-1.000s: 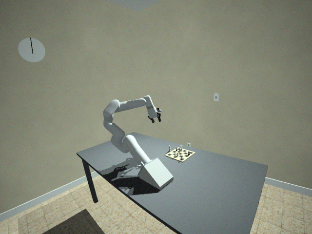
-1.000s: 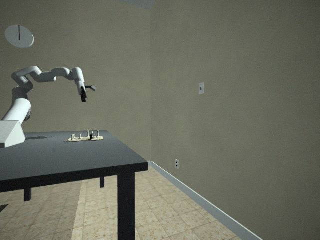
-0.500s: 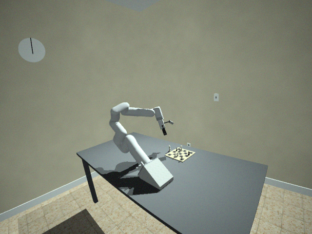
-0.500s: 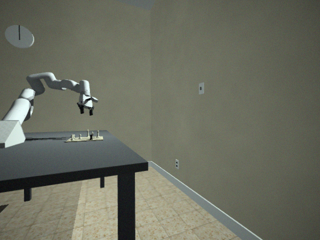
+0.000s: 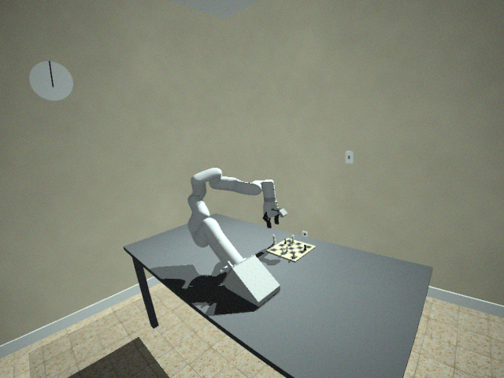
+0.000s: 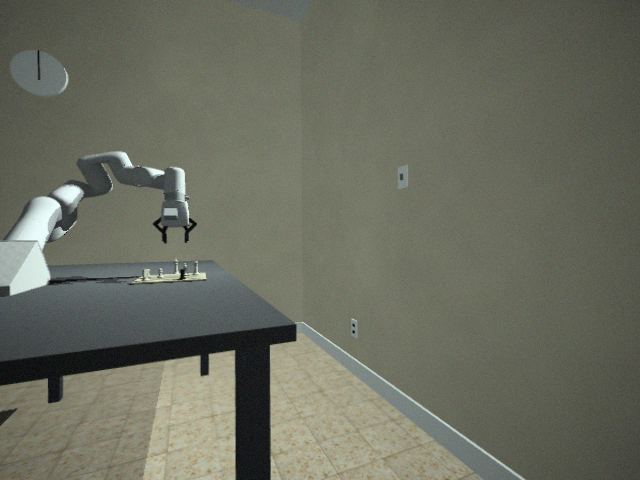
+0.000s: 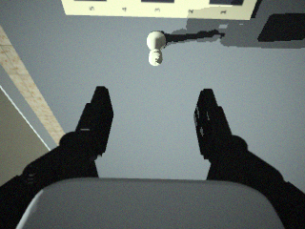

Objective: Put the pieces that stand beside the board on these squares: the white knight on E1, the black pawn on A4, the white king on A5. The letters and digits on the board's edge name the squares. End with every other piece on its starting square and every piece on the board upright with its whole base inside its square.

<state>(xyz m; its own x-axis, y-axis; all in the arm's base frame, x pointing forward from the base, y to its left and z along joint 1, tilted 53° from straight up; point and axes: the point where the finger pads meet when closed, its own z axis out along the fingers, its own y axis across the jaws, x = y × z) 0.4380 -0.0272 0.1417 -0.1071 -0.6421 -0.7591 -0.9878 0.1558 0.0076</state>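
Claw, spread, above grey table on tan tiled floor, beige walls behind.

Top and exterior views distant, both across the table.

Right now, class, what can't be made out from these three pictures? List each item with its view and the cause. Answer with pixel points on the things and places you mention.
- Which piece the pale one (image 7: 155, 42) beside the board (image 7: 162, 9) is: wrist view, seen from above, its outline foreshortened.
- Most of the board's squares: wrist view, cut off by the top edge.
- Edge letters and digits: top view, too small.
- Squares under the pieces: exterior view, board (image 6: 193, 277) too edge-on.
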